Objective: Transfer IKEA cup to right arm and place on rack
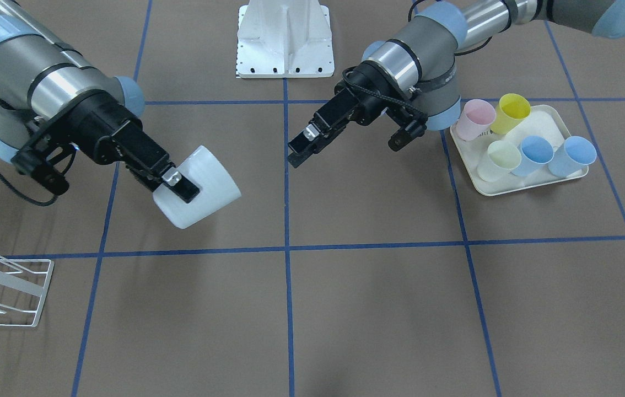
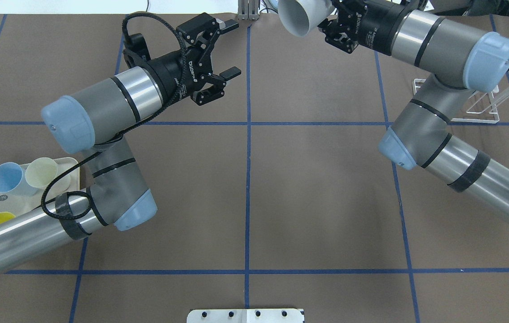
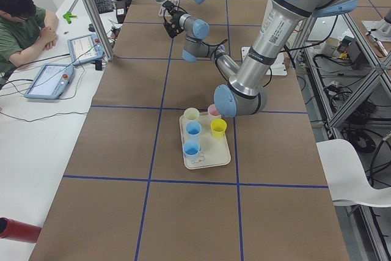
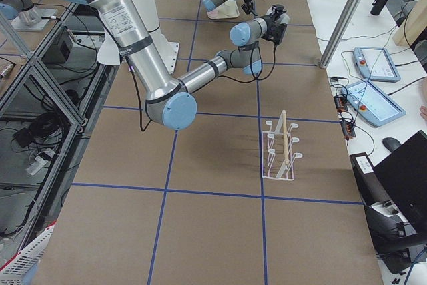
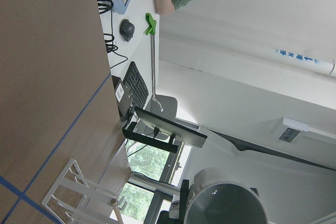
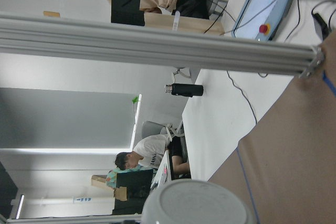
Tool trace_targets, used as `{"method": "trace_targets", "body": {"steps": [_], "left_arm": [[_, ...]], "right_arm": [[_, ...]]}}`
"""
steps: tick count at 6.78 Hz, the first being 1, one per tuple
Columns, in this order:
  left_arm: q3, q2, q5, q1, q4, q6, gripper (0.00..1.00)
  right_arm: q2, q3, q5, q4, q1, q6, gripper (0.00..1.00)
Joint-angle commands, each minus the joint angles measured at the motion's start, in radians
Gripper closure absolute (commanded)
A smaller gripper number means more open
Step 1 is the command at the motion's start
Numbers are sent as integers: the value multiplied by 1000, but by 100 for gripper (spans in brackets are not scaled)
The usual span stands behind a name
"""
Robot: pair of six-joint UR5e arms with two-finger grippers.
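The white IKEA cup is held tilted above the table, and my right gripper is shut around its body, a finger on either side. Overhead, the same cup shows its open mouth at the far edge, with the right gripper behind it. My left gripper stands open and empty, a short gap left of the cup. The left wrist view looks into the cup; the right wrist view shows its base. The white wire rack with its wooden dowel stands beyond the right arm.
A cream tray beneath the left arm holds several pastel cups: pink, yellow, pale green and blue. The white robot base stands at the table's middle edge. People sit at desks past the far side.
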Motion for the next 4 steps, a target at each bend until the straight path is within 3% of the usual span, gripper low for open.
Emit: {"method": "trace_targets", "body": {"steps": [1,2,4], "left_arm": [[-110,141,-137,-100,140,282,0],[-153,186,-267,-192,267,380,0],[-263,304,-632,-438,517,547,0]], "right_arm": [[-45,10,-2,-157,85,-306,100],[-75,15,-6,-229,134,-449,100],[-88,13,-88,-386,198,-628,100]]}}
